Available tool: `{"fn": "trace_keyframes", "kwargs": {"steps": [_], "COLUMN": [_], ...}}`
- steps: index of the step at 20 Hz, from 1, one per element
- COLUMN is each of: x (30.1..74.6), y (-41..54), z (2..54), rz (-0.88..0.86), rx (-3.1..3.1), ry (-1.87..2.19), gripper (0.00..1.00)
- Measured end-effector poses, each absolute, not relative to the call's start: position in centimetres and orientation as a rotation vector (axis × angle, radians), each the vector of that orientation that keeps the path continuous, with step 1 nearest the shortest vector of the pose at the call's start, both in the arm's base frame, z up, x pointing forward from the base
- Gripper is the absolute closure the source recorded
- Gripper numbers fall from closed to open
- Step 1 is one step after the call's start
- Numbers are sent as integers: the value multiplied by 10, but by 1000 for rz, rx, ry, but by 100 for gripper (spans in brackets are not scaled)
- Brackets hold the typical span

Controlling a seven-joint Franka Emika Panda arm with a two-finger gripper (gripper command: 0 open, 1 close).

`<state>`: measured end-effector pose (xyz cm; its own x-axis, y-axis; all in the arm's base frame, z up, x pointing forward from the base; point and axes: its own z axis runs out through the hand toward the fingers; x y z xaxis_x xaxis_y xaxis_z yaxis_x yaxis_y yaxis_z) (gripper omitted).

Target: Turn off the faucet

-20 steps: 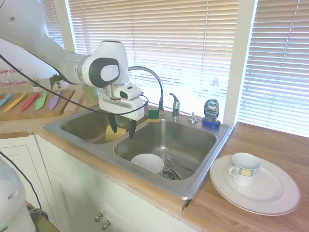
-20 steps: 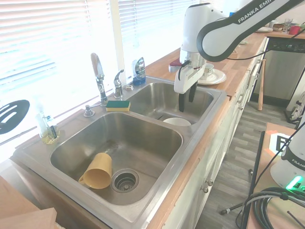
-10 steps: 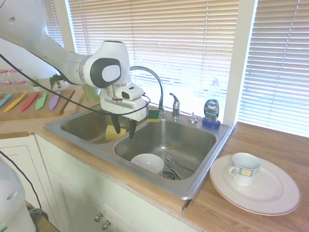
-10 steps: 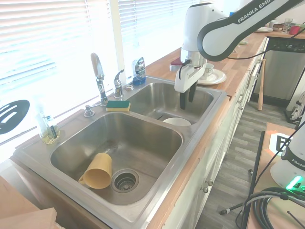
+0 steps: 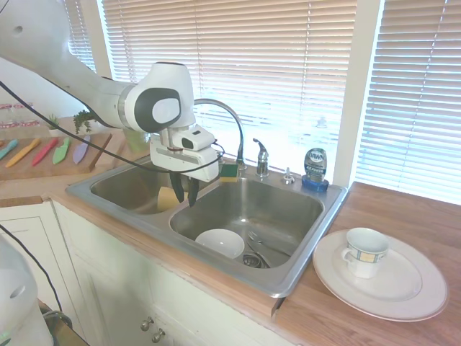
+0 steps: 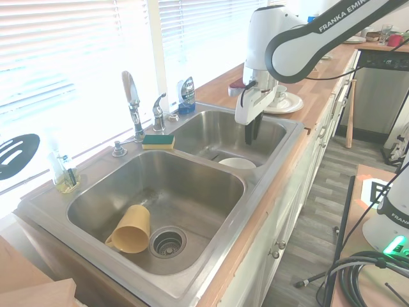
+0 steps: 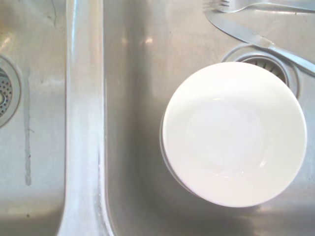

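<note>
The faucet stands at the back of the double sink, its arched chrome spout (image 5: 225,112) (image 6: 131,96) over the divider and its short lever handle (image 5: 261,155) (image 6: 158,110) just beside it. No running water can be made out. My gripper (image 5: 184,200) (image 6: 250,139) hangs point-down over the front of the right basin, near the divider and well short of the lever. Its dark fingers stand about half open with nothing between them. Straight below, the wrist view shows a white bowl (image 7: 234,132) (image 5: 220,243) on the basin floor.
A yellow cup (image 6: 131,229) lies in the left basin. A sponge (image 5: 229,171) and a blue dish soap bottle (image 5: 315,169) sit on the back rim. Cutlery (image 7: 256,39) lies by the drain. A plate (image 5: 410,295) with a mug (image 5: 366,251) is on the counter.
The fingers have drawn together from wide open to about half open. The gripper has held its place.
</note>
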<state>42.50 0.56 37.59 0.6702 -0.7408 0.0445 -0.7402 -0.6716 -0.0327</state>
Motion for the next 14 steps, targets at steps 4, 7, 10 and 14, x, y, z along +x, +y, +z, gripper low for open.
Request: {"fn": "trace_keyframes", "kwargs": {"steps": [4,7,10,14], "x": [430,448,483,536], "y": [6,11,15,19], "z": [379,388,399,416], "rz": [-136,-208,-273,-507], "rx": [-2864,-2865,-2866,-2781], "ry": [1251,1234,1214,1159], "gripper": [100,100,100,100]}}
